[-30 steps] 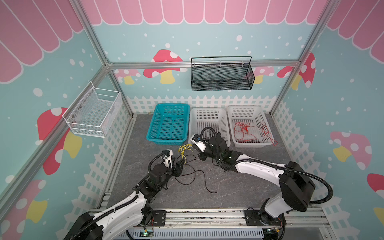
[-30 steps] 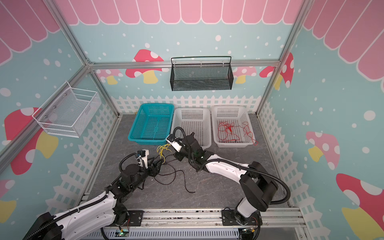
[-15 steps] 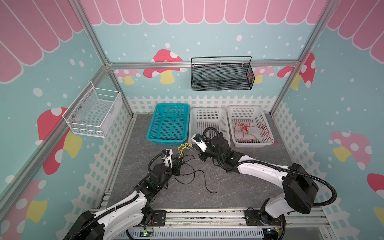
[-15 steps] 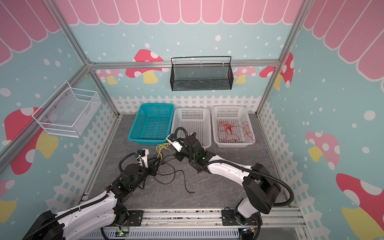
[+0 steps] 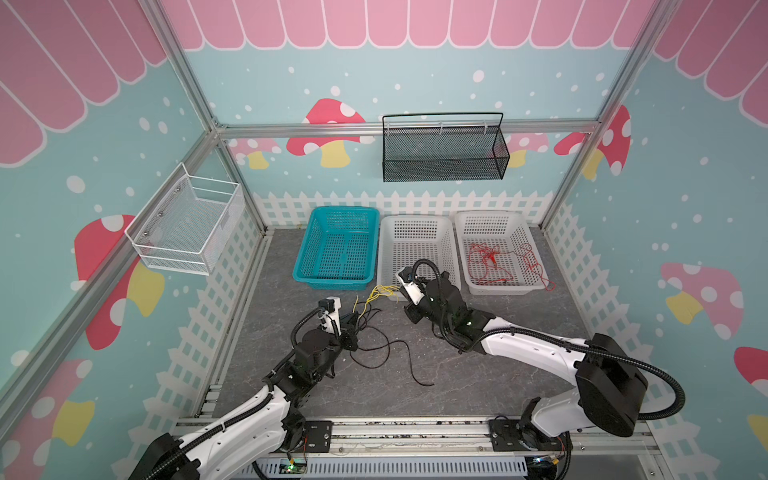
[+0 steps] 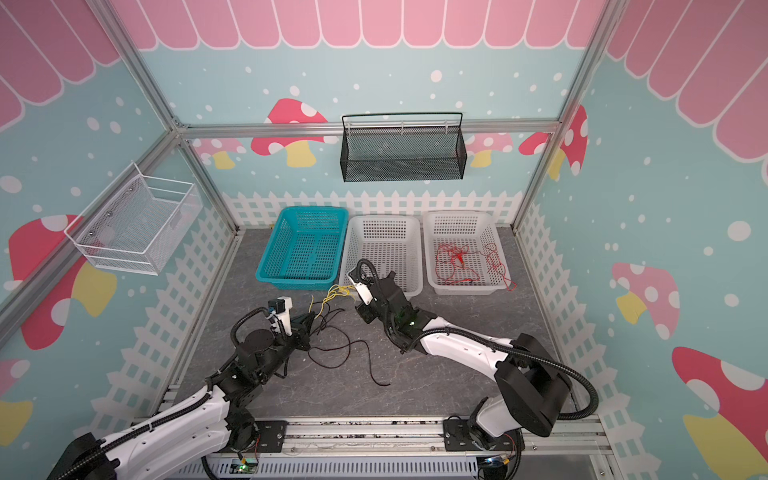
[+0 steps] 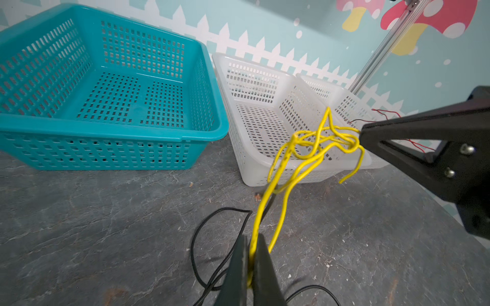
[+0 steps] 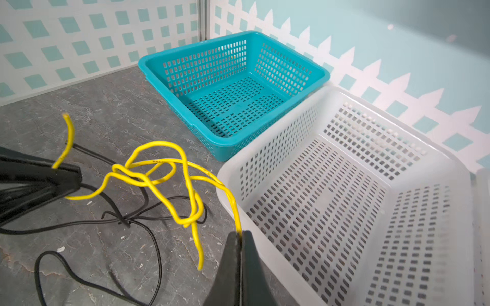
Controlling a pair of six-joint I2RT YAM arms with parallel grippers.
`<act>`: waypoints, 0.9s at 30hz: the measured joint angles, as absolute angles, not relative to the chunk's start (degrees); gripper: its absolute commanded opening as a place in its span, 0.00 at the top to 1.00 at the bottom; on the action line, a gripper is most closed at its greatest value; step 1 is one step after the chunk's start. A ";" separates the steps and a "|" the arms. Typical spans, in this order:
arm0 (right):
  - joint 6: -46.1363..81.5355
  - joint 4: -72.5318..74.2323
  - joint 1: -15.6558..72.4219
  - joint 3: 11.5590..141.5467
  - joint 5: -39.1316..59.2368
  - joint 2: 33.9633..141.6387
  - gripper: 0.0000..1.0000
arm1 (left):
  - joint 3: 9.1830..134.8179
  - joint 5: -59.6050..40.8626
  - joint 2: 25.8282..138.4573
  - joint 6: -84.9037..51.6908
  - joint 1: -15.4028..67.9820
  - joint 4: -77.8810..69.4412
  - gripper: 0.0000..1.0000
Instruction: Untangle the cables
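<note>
We hold the light, springy yellow cable (image 7: pixel 295 138) with left and right jaws each pinched shut on it, strung above the tabletop (image 5: pixel 498 374) just near of the middle basket (image 5: pixel 415 217), black cable (image 8: pixel 124 220) slack beneath, so gripping beside the knot seems best.

Left claw (image 7: pixel 250 239) pinched closed; right claw (image 8: pixel 241 234) same; both arms stretched forward, low, claws angled toward each other.
</note>
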State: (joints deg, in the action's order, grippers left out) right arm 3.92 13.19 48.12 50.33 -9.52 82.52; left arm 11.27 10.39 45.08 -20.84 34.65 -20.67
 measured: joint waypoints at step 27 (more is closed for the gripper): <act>11.20 -0.25 33.32 37.87 -19.40 59.55 0.98 | 10.74 16.78 41.67 -20.78 34.41 -13.50 1.00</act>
State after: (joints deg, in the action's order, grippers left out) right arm 11.20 -0.25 33.32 37.87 -19.40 59.55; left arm 10.74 16.78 41.67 -20.78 34.41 -13.50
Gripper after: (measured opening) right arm 0.044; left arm 0.051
